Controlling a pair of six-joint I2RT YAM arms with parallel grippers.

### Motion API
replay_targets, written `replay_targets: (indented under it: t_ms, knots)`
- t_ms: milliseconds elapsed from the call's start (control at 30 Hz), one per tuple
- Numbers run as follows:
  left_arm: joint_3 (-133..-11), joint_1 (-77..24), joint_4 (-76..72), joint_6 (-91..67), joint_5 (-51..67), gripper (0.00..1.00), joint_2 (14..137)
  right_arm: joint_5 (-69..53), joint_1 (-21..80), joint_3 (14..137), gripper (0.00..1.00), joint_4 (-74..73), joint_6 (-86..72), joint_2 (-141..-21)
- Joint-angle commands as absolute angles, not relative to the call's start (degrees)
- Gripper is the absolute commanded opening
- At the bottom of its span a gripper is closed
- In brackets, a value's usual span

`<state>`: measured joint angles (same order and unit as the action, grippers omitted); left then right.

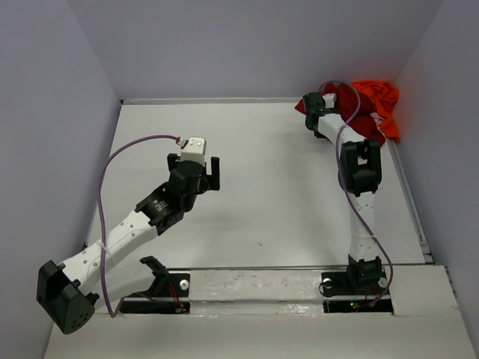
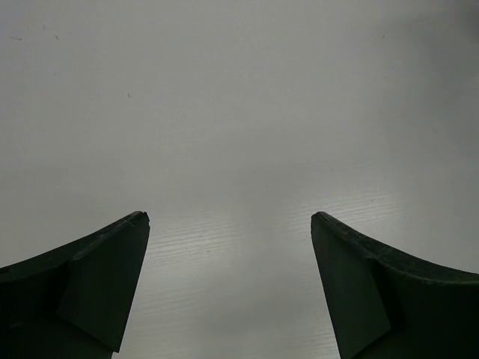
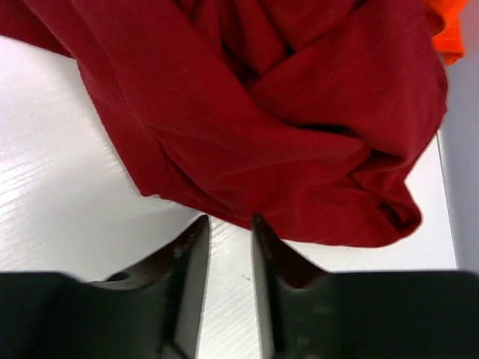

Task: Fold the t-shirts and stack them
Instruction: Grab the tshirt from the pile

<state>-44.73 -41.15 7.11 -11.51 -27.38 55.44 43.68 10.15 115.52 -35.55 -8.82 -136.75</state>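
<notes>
A crumpled dark red t-shirt lies bunched in the far right corner of the table. A bright orange t-shirt sits heaped behind it against the wall. My right gripper is low at the red shirt's near edge. Its jaws are narrowed to a slim gap with bare table showing between them, and the fingertips just reach the hem. My left gripper hovers wide open over bare table left of centre, with nothing between its fingers.
The white table is walled at the back and on both sides. A raised rail runs along its right edge, close to the shirts. A purple cable loops off the left arm.
</notes>
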Motion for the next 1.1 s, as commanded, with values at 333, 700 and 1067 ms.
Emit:
replay_targets:
  t_ms: [333,700,1067]
  knots:
    - [-45.7,-41.1,6.1,-11.7,-27.0,0.99,55.2,29.4,7.0,107.7,0.0,-30.1,-11.7,-128.2]
    - [-45.6,-41.1,6.2,-11.7,-27.6,0.99,55.5,29.4,7.0,107.1,0.94,-27.7,-12.8,-125.9]
    - [-45.4,-41.5,6.2,-11.8,-27.0,0.99,55.5,31.5,5.4,116.4,0.9,-27.7,-9.3,-136.8]
